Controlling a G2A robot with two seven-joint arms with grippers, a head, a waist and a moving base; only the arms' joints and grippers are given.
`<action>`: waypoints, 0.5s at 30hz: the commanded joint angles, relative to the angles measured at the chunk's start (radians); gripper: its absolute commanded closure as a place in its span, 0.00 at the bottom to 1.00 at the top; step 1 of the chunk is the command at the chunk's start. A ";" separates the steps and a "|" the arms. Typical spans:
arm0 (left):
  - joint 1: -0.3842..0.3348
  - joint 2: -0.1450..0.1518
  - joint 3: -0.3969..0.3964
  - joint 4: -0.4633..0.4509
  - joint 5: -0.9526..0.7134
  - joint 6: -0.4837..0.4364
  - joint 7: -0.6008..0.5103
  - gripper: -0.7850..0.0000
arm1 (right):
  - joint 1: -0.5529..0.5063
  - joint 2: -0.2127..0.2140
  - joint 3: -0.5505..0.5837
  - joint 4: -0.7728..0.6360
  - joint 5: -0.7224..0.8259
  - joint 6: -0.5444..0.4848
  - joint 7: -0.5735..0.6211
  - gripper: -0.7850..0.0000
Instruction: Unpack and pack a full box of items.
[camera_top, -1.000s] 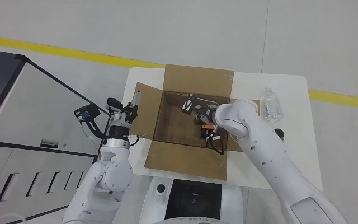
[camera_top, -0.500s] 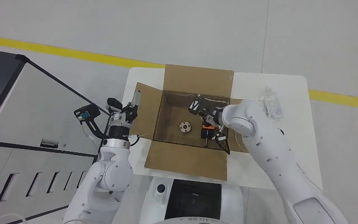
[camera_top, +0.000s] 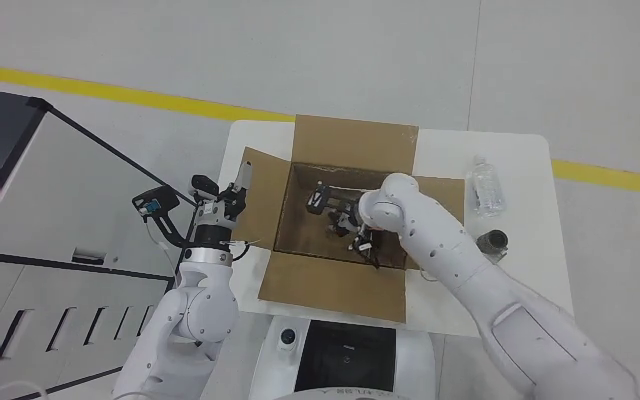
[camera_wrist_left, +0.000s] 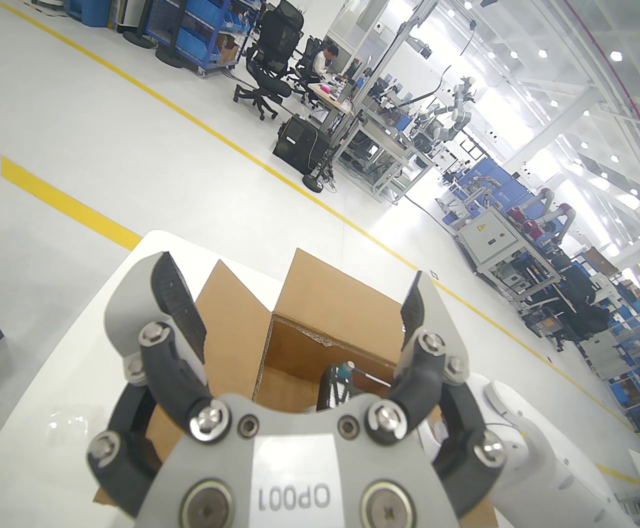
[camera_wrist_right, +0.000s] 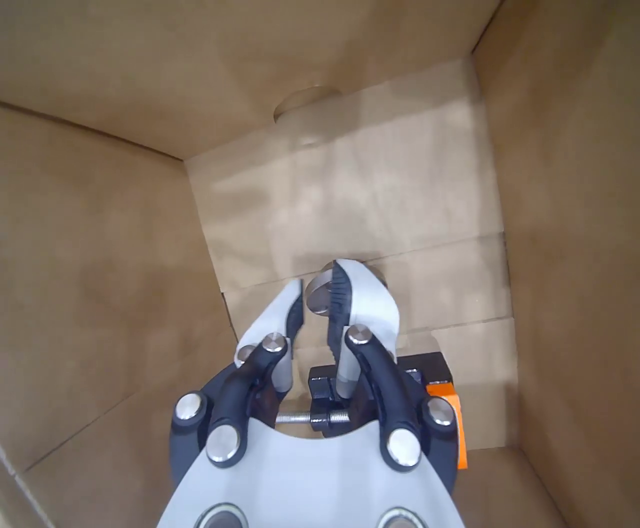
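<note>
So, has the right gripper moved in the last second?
Yes. The right gripper has shifted across the cardboard box toward its left flap, to the metal disc.

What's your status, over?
Left gripper open, beside the box. Right gripper down in box, at the disc. Clamp close beside it on the floor.

The box (camera_top: 350, 140) is plain brown cardboard on a white table (camera_top: 520, 160). Inside the box lie a black clamp (camera_wrist_right: 322, 386) with an orange block (camera_wrist_right: 447, 400) and a silvery disc (camera_wrist_right: 318, 298). Beside the box, the left gripper (camera_wrist_left: 291, 270) is pale grey with black ribbed pads (camera_wrist_left: 175, 300). Beyond the box, a yellow stripe (camera_top: 120, 95) crosses the grey floor (camera_top: 400, 50).
</note>
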 joint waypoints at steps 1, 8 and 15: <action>0.000 0.000 0.000 0.000 0.000 0.000 0.000 0.00 | 0.017 -0.016 -0.024 0.033 0.006 0.007 -0.007 0.60; 0.000 0.000 0.000 0.000 0.000 0.000 0.000 0.00 | 0.055 -0.058 -0.075 0.106 0.013 0.043 -0.003 0.53; 0.000 0.000 0.000 0.000 0.000 0.000 0.000 0.00 | 0.069 -0.078 -0.090 0.146 0.029 0.052 0.007 0.42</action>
